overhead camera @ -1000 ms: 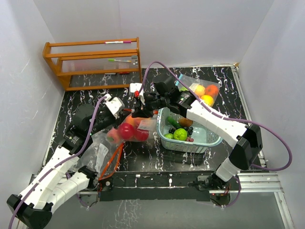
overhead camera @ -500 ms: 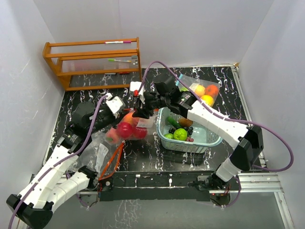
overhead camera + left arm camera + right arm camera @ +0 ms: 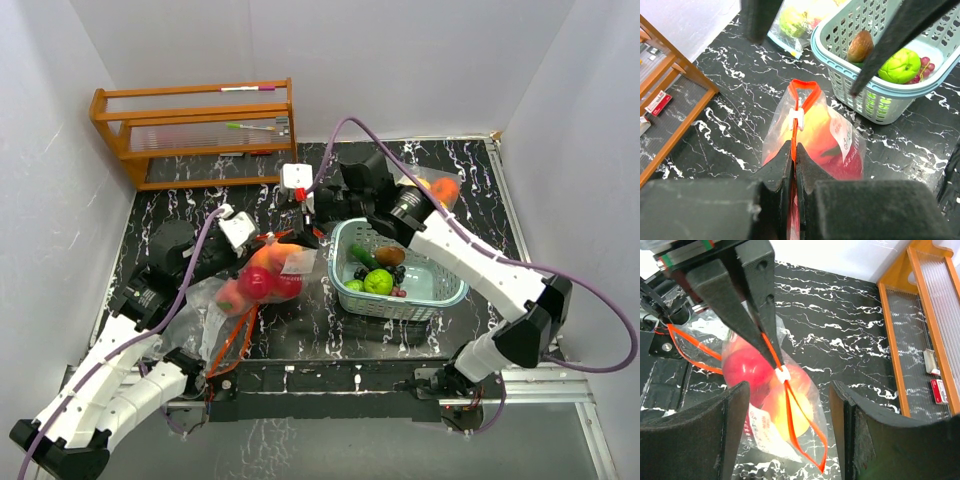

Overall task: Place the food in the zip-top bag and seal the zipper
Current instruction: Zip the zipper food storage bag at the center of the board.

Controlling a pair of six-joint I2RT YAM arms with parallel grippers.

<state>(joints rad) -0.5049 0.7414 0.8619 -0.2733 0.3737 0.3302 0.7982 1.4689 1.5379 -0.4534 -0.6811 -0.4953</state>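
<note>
Zip-top bag (image 3: 283,262) holding red and peach food (image 3: 254,284), gripped at its zipper edge.
The left gripper (image 3: 793,150) is pressed together on the bag's red zipper strip, near the white slider (image 3: 799,116). The right gripper (image 3: 788,385) stands spread above the bag, clear of it. The bag hangs above the black marbled table (image 3: 330,320), just left of the teal basket (image 3: 445,292). Its 1 white label (image 3: 841,136) carries red print too small to read.

Two white arms (image 3: 470,262) with black joints (image 3: 525,335) carry purple cables (image 3: 347,120).
</note>
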